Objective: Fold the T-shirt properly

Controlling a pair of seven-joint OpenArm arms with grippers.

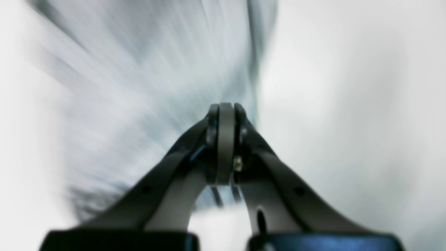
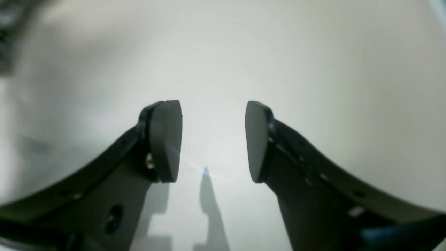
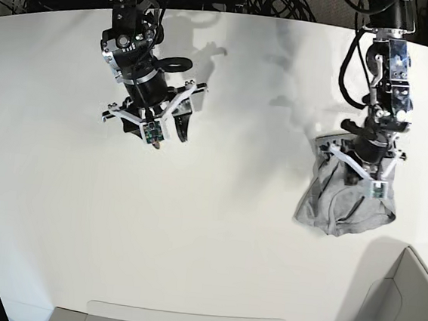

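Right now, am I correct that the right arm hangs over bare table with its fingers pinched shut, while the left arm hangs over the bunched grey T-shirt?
Not quite: the right gripper hangs over bare table, but its fingers stand wide apart with nothing between them, as the right wrist view shows. The rest holds: the left gripper hangs over the bunched grey T-shirt.

Black arms with white brackets, looping cables (brass screws beside grey pads).
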